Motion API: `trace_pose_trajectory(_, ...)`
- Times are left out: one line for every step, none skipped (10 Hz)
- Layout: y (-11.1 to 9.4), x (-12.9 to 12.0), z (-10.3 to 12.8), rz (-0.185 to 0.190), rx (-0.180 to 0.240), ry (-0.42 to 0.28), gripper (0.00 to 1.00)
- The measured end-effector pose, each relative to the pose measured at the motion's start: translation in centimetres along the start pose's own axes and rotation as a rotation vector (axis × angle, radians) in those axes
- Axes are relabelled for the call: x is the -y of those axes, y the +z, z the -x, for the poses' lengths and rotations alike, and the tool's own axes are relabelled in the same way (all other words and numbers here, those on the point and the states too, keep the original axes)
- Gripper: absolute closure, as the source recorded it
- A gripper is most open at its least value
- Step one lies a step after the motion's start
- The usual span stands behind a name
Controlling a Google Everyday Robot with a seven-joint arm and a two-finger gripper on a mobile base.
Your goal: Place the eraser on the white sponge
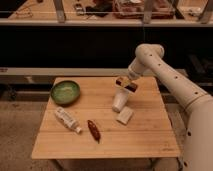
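Observation:
My gripper (126, 83) hangs over the back middle of the wooden table (145, 140), just above and behind the white cup (119, 101). It is shut on the eraser (128, 86), a small dark bar held level between the fingers. The white sponge (125, 115), a cream block, lies flat on the table in front of the cup, below and nearer than the gripper. The arm (165, 75) reaches in from the right.
A green bowl (65, 92) stands at the back left. A white labelled bottle (67, 120) lies on its side at the left front. A glossy reddish-brown oval thing (93, 129) lies beside it. A dark shelf unit stands behind the table.

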Motion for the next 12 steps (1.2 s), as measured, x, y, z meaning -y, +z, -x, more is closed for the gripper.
trace_pose_trajectory(0.4,0.9,-0.2,-0.021,0.003,0.006,1.00)
trace_pose_trajectory(0.8,2.2,0.3,-0.044,0.015,0.012,1.00)
trace_pose_trajectory(0.6,3.2,1.1,-0.055,0.025,0.021,1.00)
trace_pose_trajectory(0.3,4.3,2.0,-0.064,0.033,0.030,1.00)
trace_pose_trajectory(-0.1,5.8,3.0,-0.072,0.041,0.043,1.00)
trace_pose_trajectory(-0.5,7.1,4.2,-0.075,0.049,0.061,1.00)
trace_pose_trajectory(-0.9,8.2,5.8,-0.071,0.060,0.087,1.00)
trace_pose_trajectory(-1.1,8.7,7.0,-0.060,0.075,0.102,1.00)
trace_pose_trajectory(-0.6,9.3,8.3,-0.039,0.102,0.107,1.00)
trace_pose_trajectory(0.4,9.8,9.1,-0.015,0.125,0.112,1.00)
trace_pose_trajectory(1.7,10.4,9.6,0.011,0.142,0.116,1.00)
trace_pose_trajectory(2.8,10.9,9.8,0.024,0.142,0.120,1.00)
